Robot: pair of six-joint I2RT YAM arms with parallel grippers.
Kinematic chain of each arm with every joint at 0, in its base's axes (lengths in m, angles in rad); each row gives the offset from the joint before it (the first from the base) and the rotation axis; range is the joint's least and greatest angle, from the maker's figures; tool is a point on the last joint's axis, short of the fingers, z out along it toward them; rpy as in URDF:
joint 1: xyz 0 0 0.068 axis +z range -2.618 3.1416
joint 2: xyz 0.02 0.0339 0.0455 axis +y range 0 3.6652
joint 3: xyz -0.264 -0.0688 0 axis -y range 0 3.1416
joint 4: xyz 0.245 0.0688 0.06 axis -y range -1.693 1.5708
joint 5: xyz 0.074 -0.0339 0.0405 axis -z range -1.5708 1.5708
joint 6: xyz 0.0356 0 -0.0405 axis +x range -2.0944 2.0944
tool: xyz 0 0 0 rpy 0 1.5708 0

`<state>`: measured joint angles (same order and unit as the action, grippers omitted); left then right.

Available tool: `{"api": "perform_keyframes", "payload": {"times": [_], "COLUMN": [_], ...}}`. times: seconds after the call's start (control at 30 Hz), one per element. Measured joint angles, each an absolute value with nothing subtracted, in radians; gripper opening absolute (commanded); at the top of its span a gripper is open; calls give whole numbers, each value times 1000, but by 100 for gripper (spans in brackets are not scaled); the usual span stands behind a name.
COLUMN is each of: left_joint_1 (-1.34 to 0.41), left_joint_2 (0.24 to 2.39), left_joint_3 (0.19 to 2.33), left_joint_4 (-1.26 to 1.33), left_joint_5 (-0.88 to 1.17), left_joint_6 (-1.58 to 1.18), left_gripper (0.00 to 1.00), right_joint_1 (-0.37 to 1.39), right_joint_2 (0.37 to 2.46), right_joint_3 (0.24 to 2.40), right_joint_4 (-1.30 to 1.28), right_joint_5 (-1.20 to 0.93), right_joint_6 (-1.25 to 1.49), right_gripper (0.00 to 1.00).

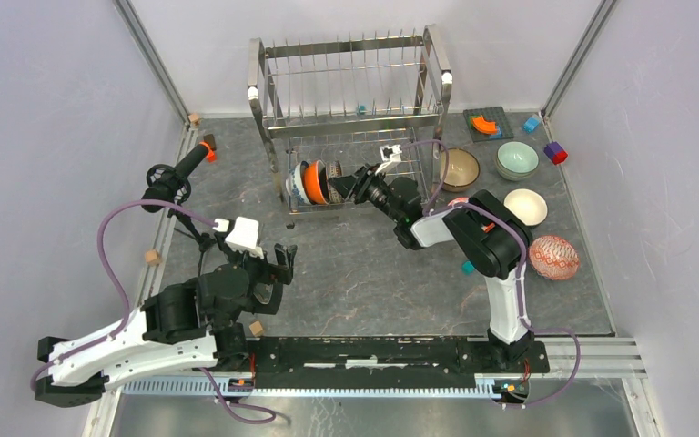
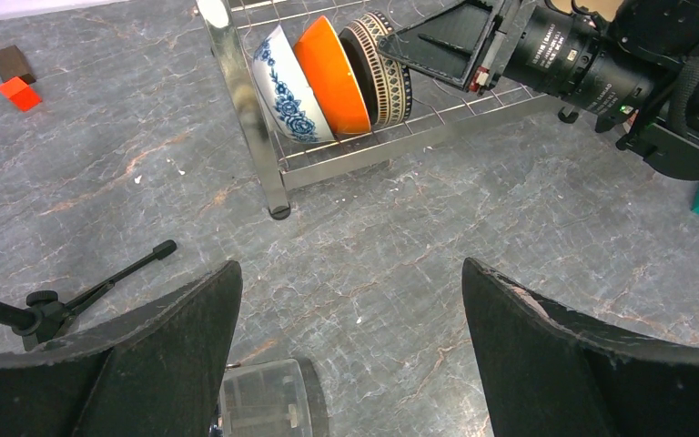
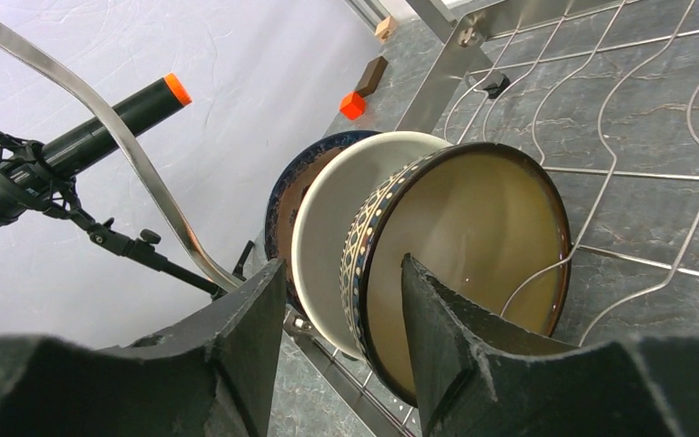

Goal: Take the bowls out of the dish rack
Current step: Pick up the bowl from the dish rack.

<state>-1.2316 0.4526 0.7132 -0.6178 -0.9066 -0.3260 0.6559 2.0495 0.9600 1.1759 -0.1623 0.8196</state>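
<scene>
The dish rack (image 1: 350, 82) stands at the back of the table. Three bowls stand on edge in its lower tier: a blue-and-white one (image 2: 287, 91), an orange one (image 2: 332, 77) and a brown one with a patterned band (image 3: 482, 228). My right gripper (image 3: 342, 264) reaches into that tier, open. One finger is inside the brown bowl and the other is outside its rim, with a gap left on the outer side. My left gripper (image 2: 350, 291) hangs wide open over bare table in front of the rack, holding nothing. Right of the rack, brown-gold (image 1: 460, 168), pale green (image 1: 517, 159), cream (image 1: 525, 207) and red-patterned (image 1: 553, 257) bowls sit on the table.
A microphone on a stand (image 1: 177, 177) leans in at the left of the rack. Small toy blocks lie about: teal (image 1: 467, 267), blue (image 1: 531, 123), wooden (image 1: 152, 257). An orange piece lies on a grey plate (image 1: 485, 123). Rack wires surround my right gripper.
</scene>
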Motion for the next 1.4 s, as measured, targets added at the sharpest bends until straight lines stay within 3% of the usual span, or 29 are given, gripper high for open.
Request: {"api": "perform_keyframes", "payload": {"times": [0.4, 1.03, 1.4], "left_joint_1": [-1232, -1232, -1232], "left_joint_2": [454, 478, 488], "left_joint_3": [713, 713, 713], "left_joint_4": [-618, -618, -618], "left_joint_5": [-907, -907, -908], "left_joint_6": [-326, -326, -325], "left_gripper": [96, 96, 96], "right_joint_1": [649, 620, 593], "right_joint_2": [2117, 2162, 2219], "right_joint_3": [1030, 1016, 1005], "right_joint_4": [1174, 1294, 1440], "right_joint_5": [-247, -271, -297], "right_joint_6": [868, 980, 1076], "right_gripper": [40, 1, 0]}}
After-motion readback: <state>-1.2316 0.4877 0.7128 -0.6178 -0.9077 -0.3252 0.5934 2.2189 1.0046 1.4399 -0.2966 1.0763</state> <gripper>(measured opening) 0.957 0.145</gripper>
